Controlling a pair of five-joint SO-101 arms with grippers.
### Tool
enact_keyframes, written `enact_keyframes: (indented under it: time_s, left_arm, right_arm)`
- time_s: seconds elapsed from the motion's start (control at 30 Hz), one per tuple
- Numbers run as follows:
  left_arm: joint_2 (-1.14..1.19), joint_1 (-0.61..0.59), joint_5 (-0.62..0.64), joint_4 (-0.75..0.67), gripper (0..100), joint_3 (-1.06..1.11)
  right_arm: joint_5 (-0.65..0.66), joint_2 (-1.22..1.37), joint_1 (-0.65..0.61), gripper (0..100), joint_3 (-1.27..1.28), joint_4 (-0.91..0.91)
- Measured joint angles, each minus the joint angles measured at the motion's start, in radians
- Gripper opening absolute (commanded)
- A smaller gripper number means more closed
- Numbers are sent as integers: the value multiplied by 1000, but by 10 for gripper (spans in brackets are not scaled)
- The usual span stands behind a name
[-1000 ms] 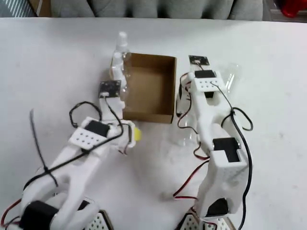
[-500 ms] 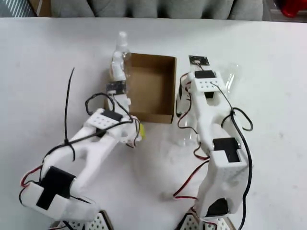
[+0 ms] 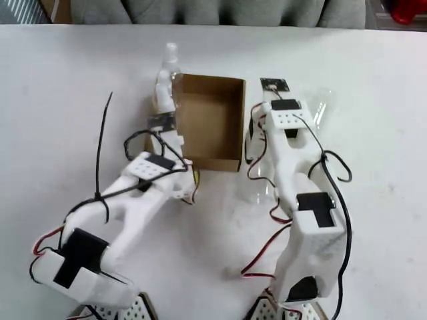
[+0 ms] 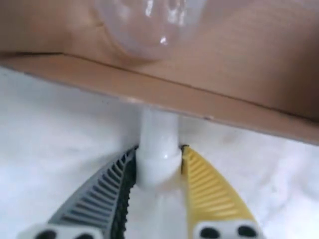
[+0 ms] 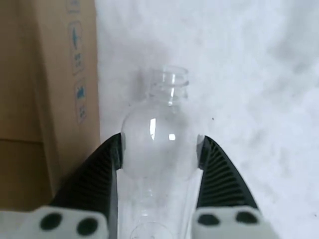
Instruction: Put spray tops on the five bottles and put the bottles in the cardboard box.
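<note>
Left tool [image 4: 158, 149] is clamped on the white spray top [image 4: 158, 167], tight against the cardboard box [image 3: 208, 162] wall near its 7 o'clock corner. Right tool [image 5: 159, 142] is clamped round an open-necked clear bottle [image 5: 162, 119] at the box's 3 o'clock side. Likely risks: the top snags the box edge when carried across, or the smooth round bottle twists in the grip under capping pressure, throwing the neck off line.

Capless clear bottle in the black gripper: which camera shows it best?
The right wrist view: the bottle sits in the right gripper, open neck plain, beside the cardboard box. In the high view the right arm covers it; the left wrist view faces the spray top.
</note>
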Motion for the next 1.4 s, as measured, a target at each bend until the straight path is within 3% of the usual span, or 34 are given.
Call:
enact_keyframes:
  time_s: [0.37, 0.73, 0.9, 1.4]
  left_arm:
    - [-26, 35, -15, 71, 20, -8]
    - [-374, 64, -269, 86, 20, 183]
    - [-514, 40, -342, 86, 20, 218]
    - [-951, -89, -361, 87, 20, 301]
  right_arm:
    - [0, -9, 0, 16, 15, -14]
    - [0, -68, -2, 16, 55, -3]
    - [0, -189, -12, 16, 181, -40]
    - [0, -750, -71, 20, 483, -77]
